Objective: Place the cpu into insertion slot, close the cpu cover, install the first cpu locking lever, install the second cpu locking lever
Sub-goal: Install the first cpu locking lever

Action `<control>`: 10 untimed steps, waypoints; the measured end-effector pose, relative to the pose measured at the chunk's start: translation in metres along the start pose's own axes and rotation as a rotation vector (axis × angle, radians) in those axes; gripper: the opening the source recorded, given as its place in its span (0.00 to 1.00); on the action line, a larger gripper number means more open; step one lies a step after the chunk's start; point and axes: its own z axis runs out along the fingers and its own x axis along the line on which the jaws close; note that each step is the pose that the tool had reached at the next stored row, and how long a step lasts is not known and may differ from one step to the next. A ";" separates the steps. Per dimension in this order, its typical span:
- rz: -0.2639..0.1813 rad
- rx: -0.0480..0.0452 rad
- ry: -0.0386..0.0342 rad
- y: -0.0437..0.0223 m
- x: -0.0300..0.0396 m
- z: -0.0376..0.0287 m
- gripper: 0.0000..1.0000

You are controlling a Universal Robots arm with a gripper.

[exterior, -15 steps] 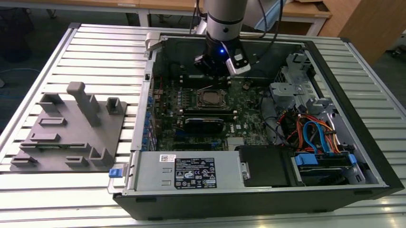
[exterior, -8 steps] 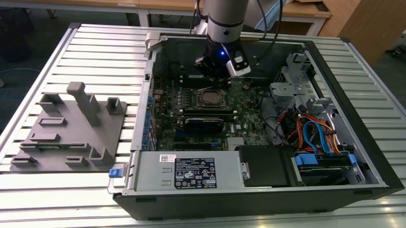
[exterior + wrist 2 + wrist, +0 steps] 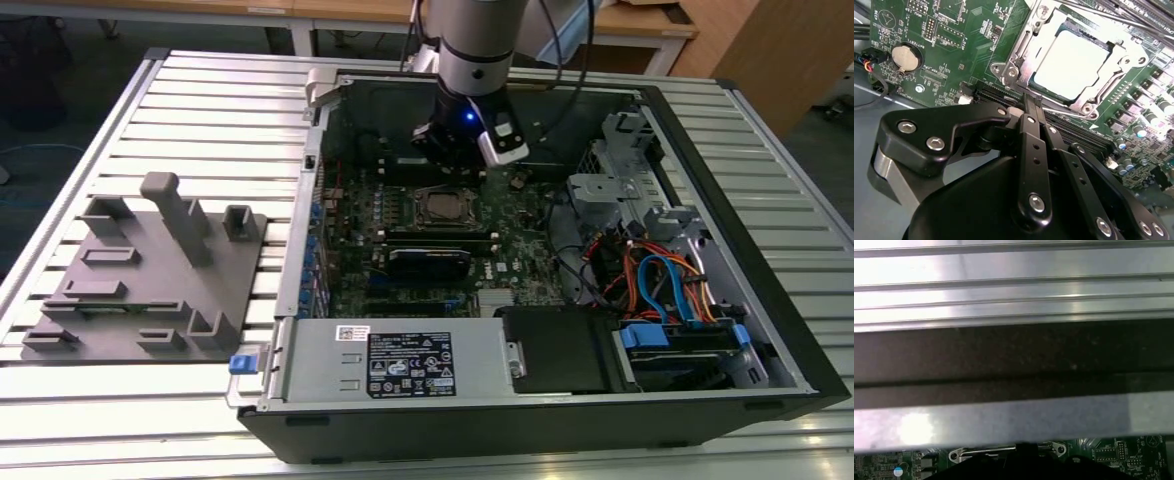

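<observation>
Two fingers (image 3: 1026, 132) of the gripper (image 3: 1030, 103), narrow together, stand beside the closed cpu cover (image 3: 1023, 54) (cpu (image 3: 1074, 62) under it); press slowly and straight, I think.

The cpu (image 3: 1071, 65) lies under the cpu cover (image 3: 1023, 47), the end effector (image 3: 1031, 106) just beside them.

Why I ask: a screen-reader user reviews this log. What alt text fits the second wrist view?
The black gripper, fingers closed together, has its tips at the edge of the silver cpu cover, which lies flat, framing the bright cpu on a green circuit board. A round coin battery sits elsewhere on the board.
</observation>
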 end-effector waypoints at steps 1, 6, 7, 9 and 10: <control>0.000 0.0000 0.0008 0.0000 -0.0004 0.0008 0.10; 0.000 0.0003 0.0048 -0.0002 -0.0019 0.0039 0.10; 0.001 0.0004 0.0054 -0.0003 -0.0020 0.0046 0.10; 0.001 0.0005 0.0064 -0.0004 -0.0024 0.0057 0.10; 0.001 0.0005 0.0067 -0.0004 -0.0024 0.0062 0.10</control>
